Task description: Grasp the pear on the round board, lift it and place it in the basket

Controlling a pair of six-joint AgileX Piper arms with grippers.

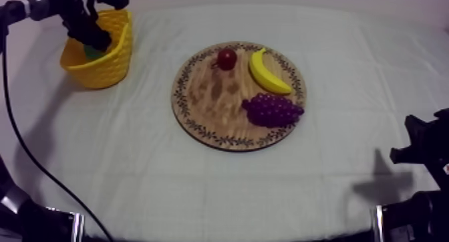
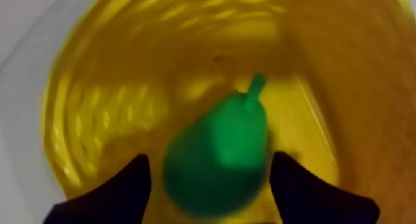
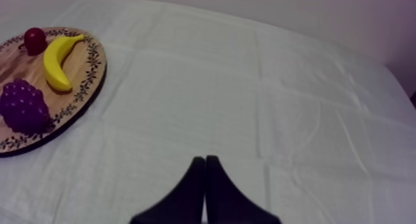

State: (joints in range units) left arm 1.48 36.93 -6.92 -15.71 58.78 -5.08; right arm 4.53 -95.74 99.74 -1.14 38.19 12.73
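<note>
The cloth-covered table (image 1: 200, 184) carries the wooden board (image 1: 214, 104) at its middle, with a banana (image 1: 267, 72), grapes (image 1: 272, 109) and a small red fruit (image 1: 226, 58) on it. The yellow basket (image 1: 110, 64) stands at the far left, and the left gripper (image 1: 95, 39) hangs over its mouth. The pear (image 2: 213, 158) lies straight below, between that gripper's spread fingers and inside the basket walls, stem pointing away from the hand. A sliver of yellow beside one finger suggests it is loose. The right gripper (image 3: 205, 168), pinched to a narrow wedge, rests well apart from all this.

Perhaps a robot lab: cloth-draped table (image 1: 200, 191), plain wall (image 3: 346, 16).
</note>
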